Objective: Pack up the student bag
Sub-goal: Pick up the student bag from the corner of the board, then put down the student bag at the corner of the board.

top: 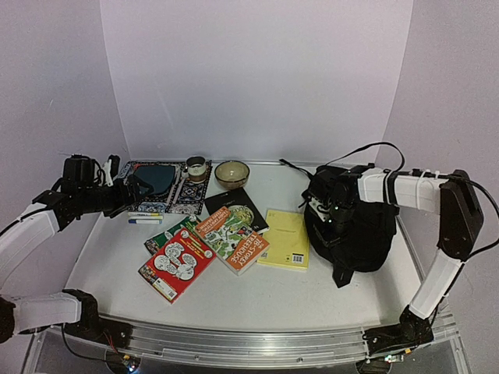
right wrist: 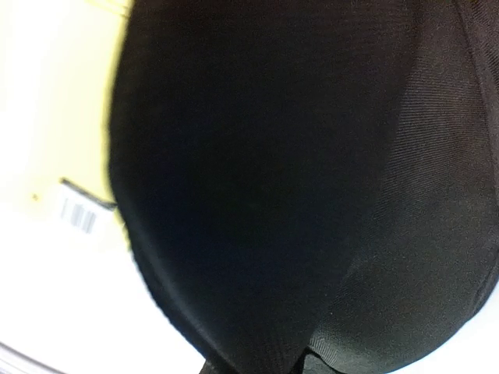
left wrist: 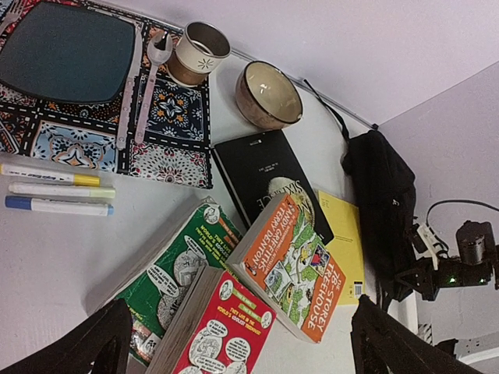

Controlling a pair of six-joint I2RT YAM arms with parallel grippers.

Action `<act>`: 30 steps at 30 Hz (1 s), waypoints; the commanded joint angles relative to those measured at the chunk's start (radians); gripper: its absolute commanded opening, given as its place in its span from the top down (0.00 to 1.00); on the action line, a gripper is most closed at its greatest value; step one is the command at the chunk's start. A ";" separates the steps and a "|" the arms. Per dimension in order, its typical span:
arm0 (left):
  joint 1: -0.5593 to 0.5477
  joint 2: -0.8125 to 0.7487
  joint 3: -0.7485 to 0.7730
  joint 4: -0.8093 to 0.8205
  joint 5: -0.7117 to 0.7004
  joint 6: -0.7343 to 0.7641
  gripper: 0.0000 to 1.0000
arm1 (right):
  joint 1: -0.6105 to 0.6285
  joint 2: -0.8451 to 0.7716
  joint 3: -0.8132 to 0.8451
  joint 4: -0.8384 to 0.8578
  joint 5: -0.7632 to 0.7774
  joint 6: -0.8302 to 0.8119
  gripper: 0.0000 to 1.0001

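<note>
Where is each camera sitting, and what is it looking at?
Top external: above and behind the arms, looking down at the table; both arms show, with the left tool and right tool.
Left wrist: on the left arm, looking across the books toward the student bag; its dark fingers show at the bottom corners.
Right wrist: on the right arm, pressed close against the student bag; its own tool is barely visible.
Shared: all three views show the student bag and the yellow book.

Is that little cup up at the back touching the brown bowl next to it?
Apart. The top view shows a clear gap between the cup and the bowl; the left wrist view shows it too.
</note>
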 commanded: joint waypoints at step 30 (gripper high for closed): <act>-0.383 0.142 0.080 0.175 -0.143 -0.225 0.02 | 0.378 0.120 0.336 -0.035 -0.149 0.276 0.67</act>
